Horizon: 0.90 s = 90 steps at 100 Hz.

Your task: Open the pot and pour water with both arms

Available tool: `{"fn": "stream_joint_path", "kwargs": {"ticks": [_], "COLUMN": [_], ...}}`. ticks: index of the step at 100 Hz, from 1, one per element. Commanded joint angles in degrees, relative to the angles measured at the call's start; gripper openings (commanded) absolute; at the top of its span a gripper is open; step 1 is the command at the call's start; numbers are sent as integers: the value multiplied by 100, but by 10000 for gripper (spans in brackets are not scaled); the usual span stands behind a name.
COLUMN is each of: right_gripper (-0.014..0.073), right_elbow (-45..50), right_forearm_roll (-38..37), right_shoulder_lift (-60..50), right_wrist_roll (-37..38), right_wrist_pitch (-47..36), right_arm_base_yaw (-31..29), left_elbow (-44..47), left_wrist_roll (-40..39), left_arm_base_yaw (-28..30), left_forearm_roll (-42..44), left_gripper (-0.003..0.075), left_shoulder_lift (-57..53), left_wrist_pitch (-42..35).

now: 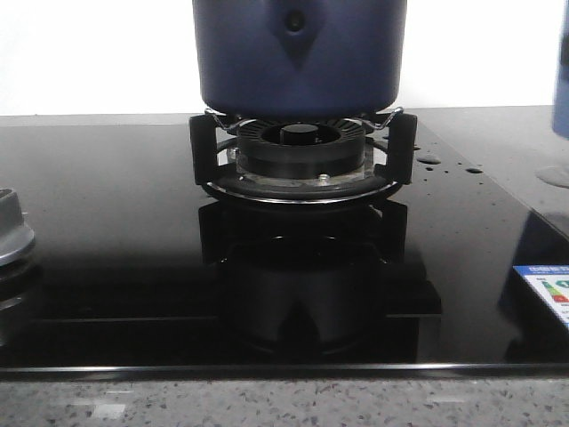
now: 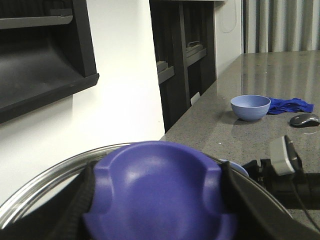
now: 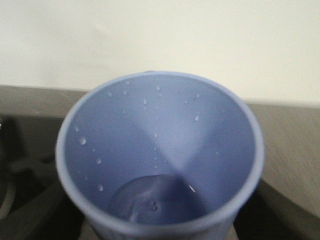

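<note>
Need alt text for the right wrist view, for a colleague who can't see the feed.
A pale blue cup fills the view, seen from above into its open mouth; water droplets cling to its inner wall and little or no water remains at the bottom. Behind it are a grey countertop and a plain pale wall.

front glass (image 1: 133,267): open | pot (image 1: 299,53) on burner (image 1: 302,151): blocks centre

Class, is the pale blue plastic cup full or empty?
Empty: the pale blue plastic cup shows only droplets on its walls and bare bottom.
</note>
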Motion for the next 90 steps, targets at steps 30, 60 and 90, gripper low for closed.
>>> {"fn": "stream_joint_path", "kwargs": {"ticks": [30, 60, 90], "right_gripper": [206, 206, 206], "right_elbow": [-2170, -3563, -4210], "right_forearm_roll": [-1338, -2774, -4752], "right_shoulder_lift": [-292, 396, 961], "right_wrist_roll": [-18, -28, -28], "right_wrist_pitch": [1195, 2270, 2467], "right_arm_base_yaw": [640, 1045, 1208], "left_elbow": [-182, -182, -182], "left_wrist_roll": [-64, -64, -64], "left_arm_base_yaw": [10, 10, 10], "left_forearm_roll": [-544, -566, -566], "left_gripper": [230, 230, 230], "left_shoulder_lift": [-168, -168, -168], "left_wrist_pitch": [-27, -27, -27]}}
